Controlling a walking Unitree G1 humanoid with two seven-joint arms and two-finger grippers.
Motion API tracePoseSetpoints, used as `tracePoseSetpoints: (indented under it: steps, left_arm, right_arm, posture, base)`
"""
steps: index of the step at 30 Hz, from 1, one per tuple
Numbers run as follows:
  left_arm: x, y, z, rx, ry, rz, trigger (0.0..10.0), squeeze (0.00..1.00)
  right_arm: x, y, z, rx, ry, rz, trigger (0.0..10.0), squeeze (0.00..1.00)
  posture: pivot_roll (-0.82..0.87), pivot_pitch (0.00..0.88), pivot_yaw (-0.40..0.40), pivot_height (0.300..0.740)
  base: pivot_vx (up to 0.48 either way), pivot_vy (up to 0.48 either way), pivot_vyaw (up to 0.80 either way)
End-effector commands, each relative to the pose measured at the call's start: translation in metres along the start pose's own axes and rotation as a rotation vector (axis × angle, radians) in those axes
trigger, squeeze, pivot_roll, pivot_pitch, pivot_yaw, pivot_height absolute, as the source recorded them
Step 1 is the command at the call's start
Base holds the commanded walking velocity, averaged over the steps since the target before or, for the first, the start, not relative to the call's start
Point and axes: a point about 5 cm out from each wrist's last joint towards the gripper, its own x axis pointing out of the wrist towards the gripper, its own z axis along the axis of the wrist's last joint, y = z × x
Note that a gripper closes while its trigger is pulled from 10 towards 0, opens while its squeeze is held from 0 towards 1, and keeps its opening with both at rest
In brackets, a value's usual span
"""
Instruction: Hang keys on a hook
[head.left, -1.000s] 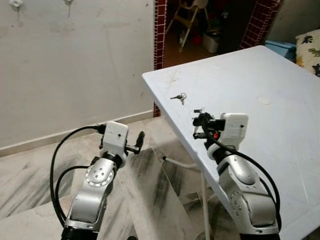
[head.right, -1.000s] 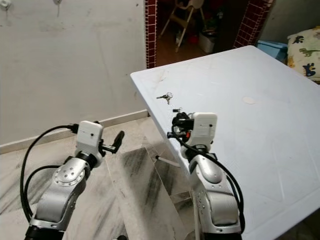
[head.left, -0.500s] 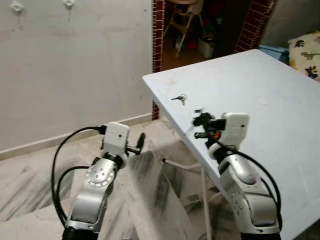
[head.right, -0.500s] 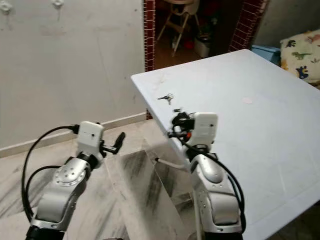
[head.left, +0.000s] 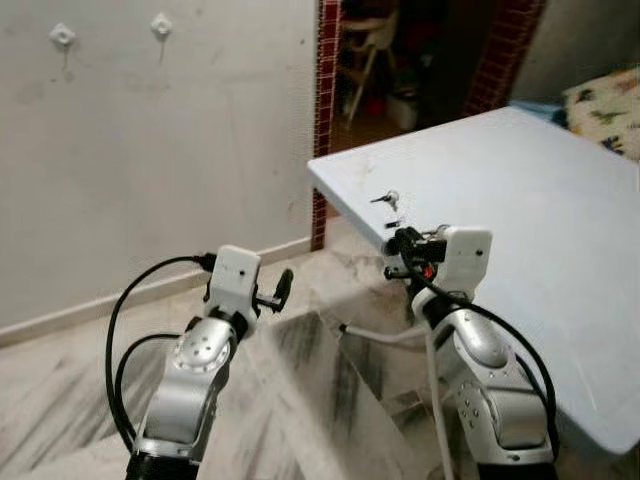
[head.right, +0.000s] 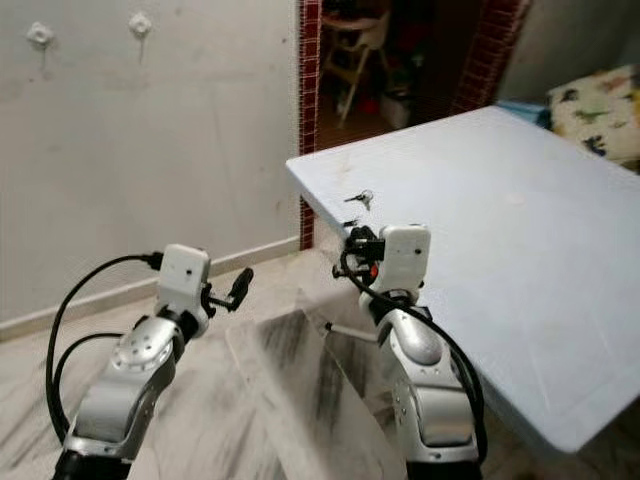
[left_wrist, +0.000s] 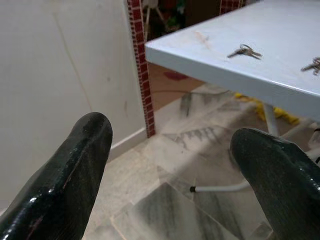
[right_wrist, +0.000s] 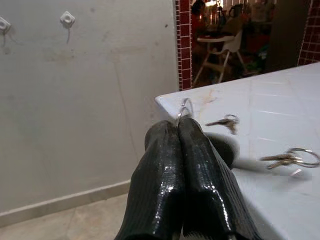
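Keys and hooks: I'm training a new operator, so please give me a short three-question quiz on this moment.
1. True or false: the left gripper is shut.
2. What sticks out between the right gripper's closed fingers? A) key ring B) pen C) cloth
3. How many hooks are on the wall?

Key: 1 false, its fingers are spread; 2 A; 3 two.
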Motion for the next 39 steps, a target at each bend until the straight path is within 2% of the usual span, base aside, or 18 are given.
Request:
tracePoseSetpoints:
  steps: [1,10,12,18,22,24,26,29,32,33,35,39]
  left_arm:
    - [-0.001,0.008,0.001,0.006,0.001,0.031,10.0,0.00]
    - [0.001,0.006,0.008,-0.016,-0.051,0.020,10.0,0.00]
    - [0.002,0.008,0.003,-0.056,-0.033,0.041,10.0,0.00]
    - [0.004,0.015,0.007,-0.086,-0.062,0.068,10.0,0.00]
    - [0.006,0.018,0.006,-0.071,-0.068,0.080,10.0,0.00]
    - [0.009,0.015,0.002,-0.032,-0.073,0.065,10.0,0.00]
    - [0.011,0.012,-0.001,-0.026,-0.070,0.052,10.0,0.00]
    - [0.012,0.009,-0.002,-0.029,-0.067,0.046,10.0,0.00]
    - [0.008,0.007,-0.008,-0.065,-0.037,0.046,10.0,0.00]
    - [0.005,0.006,-0.013,-0.072,-0.016,0.043,10.0,0.00]
    - [0.002,0.005,-0.016,-0.066,-0.003,0.028,10.0,0.00]
    - [0.000,0.006,-0.018,-0.043,0.004,0.007,10.0,0.00]
  right_arm:
    - [0.003,0.007,0.006,0.004,-0.030,0.020,10.0,0.00]
    - [0.001,0.002,0.005,-0.003,-0.033,0.002,10.0,0.00]
    - [-0.001,0.001,0.002,-0.006,-0.023,-0.003,10.0,0.00]
    - [-0.001,-0.003,-0.004,-0.021,-0.002,0.007,10.0,0.00]
    - [0.001,-0.001,-0.008,-0.038,0.017,0.018,10.0,0.00]
    - [0.001,-0.002,-0.013,-0.073,0.034,0.021,10.0,0.00]
    - [0.002,-0.006,-0.016,-0.075,0.047,0.004,10.0,0.00]
    - [0.002,-0.009,-0.019,-0.078,0.055,-0.012,10.0,0.00]
    - [0.002,-0.015,-0.025,-0.079,0.076,-0.036,10.0,0.00]
    - [0.003,-0.017,-0.024,-0.085,0.073,-0.033,10.0,0.00]
    - [0.001,-0.021,-0.024,-0.108,0.077,-0.026,10.0,0.00]
    - [-0.005,-0.033,-0.028,-0.079,0.108,-0.057,10.0,0.00]
  posture:
    - [0.08,0.000,-0.040,0.740]
    - [0.08,0.000,-0.046,0.740]
    - [0.08,0.000,-0.057,0.740]
    - [0.14,0.000,-0.099,0.740]
    - [0.17,0.000,-0.121,0.740]
    - [0.18,0.000,-0.174,0.740]
    - [0.20,0.000,-0.182,0.740]
    - [0.22,0.000,-0.176,0.740]
    - [0.20,0.000,-0.109,0.740]
    - [0.20,0.000,-0.109,0.740]
    - [0.20,0.000,-0.094,0.740]
    - [0.22,0.000,-0.063,0.740]
  base:
    - [0.000,0.480,0.00]
    - [0.000,0.072,0.00]
    - [0.000,0.000,0.00]
    - [0.000,0.000,0.00]
    - [0.000,0.000,0.00]
    - [0.000,0.000,0.00]
    - [0.000,0.000,0.00]
    - [0.081,0.000,0.00]
    - [0.256,0.000,0.00]
    - [0.270,0.000,0.00]
    - [0.292,0.000,0.00]
    - [0.339,0.000,0.00]
